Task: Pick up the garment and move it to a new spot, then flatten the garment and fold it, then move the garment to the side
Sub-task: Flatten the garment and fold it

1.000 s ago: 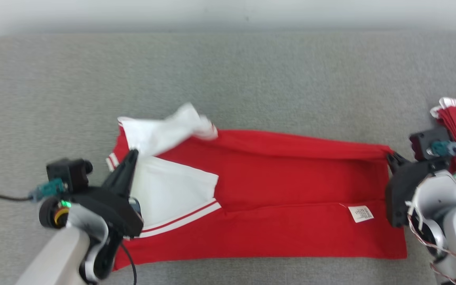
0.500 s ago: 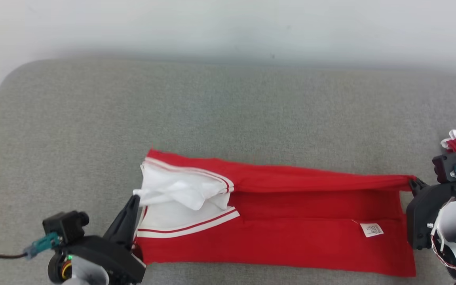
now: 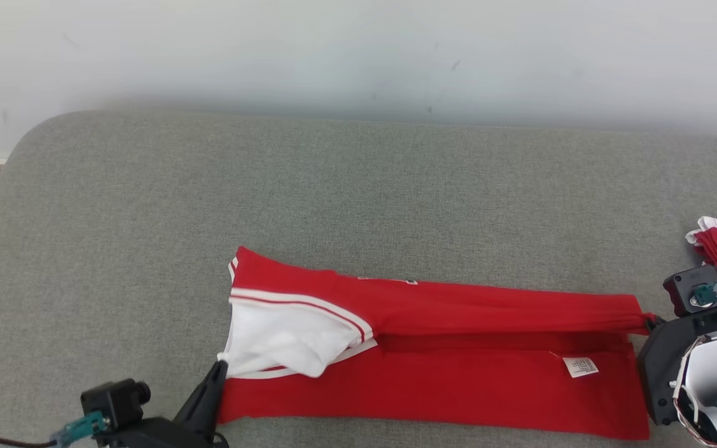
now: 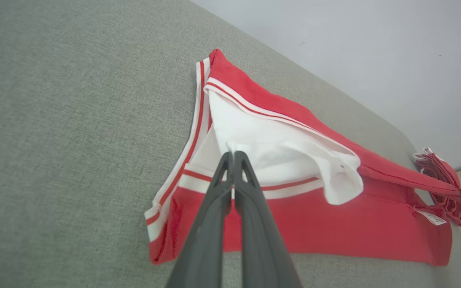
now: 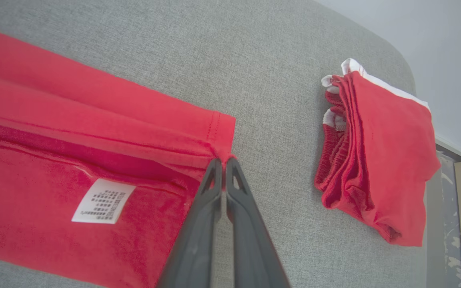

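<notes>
Two edges clamped at fingertips: left gripper [image 4: 232, 155] on white flap, right gripper [image 5: 223, 162] on hem corner; garment [image 3: 445, 379] limp, light.

Red garment [image 3: 458, 386], white trim, grey cushion [image 3: 358, 186] all round.
Bright red runs all the way from the left gripper [image 4: 233, 154] across to the right gripper [image 5: 223, 160], both of them dark charcoal. Right at the left one's tips there's a plain white panel [image 3: 277, 336], edged by a white band [image 3: 296, 300] carrying one thin red stripe (same striping on the hem [image 4: 192, 140] just beside those fingers [image 4: 206, 224]). Close by the right one's tips, a white label [image 5: 103, 201] with tiny grey print sits on the red. Beyond them, a folded stack [image 5: 378, 160] in matching red with slim white edging. Underneath, flecked heather grey; behind, a pale off-white wall [image 3: 358, 50].
</notes>
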`<state>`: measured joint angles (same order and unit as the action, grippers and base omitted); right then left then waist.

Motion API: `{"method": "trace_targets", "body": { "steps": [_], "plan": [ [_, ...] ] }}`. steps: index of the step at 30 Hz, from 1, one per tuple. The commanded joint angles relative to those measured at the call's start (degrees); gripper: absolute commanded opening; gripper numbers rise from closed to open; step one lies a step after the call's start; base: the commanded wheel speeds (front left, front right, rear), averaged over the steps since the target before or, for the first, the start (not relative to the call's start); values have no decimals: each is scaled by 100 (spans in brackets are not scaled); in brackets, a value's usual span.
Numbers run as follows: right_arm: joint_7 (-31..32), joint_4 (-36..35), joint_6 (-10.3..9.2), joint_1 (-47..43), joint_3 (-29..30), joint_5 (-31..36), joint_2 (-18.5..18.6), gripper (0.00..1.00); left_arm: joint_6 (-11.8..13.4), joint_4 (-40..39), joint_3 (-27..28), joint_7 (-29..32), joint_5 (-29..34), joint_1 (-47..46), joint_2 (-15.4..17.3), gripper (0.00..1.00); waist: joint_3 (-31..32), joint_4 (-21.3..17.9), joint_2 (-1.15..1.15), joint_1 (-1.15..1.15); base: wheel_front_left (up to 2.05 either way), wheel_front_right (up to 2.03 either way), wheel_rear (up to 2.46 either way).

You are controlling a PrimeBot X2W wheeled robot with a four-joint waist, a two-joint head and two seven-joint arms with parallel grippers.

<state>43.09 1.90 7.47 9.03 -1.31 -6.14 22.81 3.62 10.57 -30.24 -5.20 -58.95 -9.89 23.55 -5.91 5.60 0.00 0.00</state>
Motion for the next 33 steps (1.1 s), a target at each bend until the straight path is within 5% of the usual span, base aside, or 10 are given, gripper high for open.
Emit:
{"method": "trace_targets", "body": {
  "steps": [1,3,4,5,6,7,8,16,22,33],
  "plan": [
    [-12,6,4,-83,-60,40,47,0,32,44,-18,13,57,111,31,0,2,-7,0,0,0,0,0],
    [-29,19,4,-107,-164,5,102,11,-52,32,-125,55,109,126,26,0,1,-15,0,0,0,0,0],
    [-30,41,4,-122,-175,-44,113,69,-75,67,-161,67,70,160,-5,0,2,-13,0,0,0,0,0],
    [-32,58,4,-122,-164,-65,107,100,-83,112,-196,96,85,168,-7,0,-1,-11,0,0,0,0,0],
    [-41,75,4,-111,-158,-87,96,100,-59,152,-212,74,146,150,-8,0,-4,-11,0,0,0,0,0],
    [-56,87,4,-99,-154,-98,81,100,-28,201,-209,18,176,121,-31,58,-5,-11,0,0,0,0,0],
    [-84,91,4,-97,-131,-136,43,100,-9,264,-212,-22,206,96,-52,100,-5,-13,0,0,0,0,0],
    [-29,-187,4,-415,386,-537,-452,100,268,531,-155,-542,677,-16,108,100,63,1,0,0,0,0,0],
    [-190,-831,4,-866,1367,-758,-1304,100,507,90,309,-1001,1417,183,156,100,191,48,0,0,0,0,0],
    [-708,-675,4,-775,2383,-610,-1994,100,180,-1288,1736,-1001,3080,983,-470,100,236,43,0,0,0,0,0]
  ]
}}
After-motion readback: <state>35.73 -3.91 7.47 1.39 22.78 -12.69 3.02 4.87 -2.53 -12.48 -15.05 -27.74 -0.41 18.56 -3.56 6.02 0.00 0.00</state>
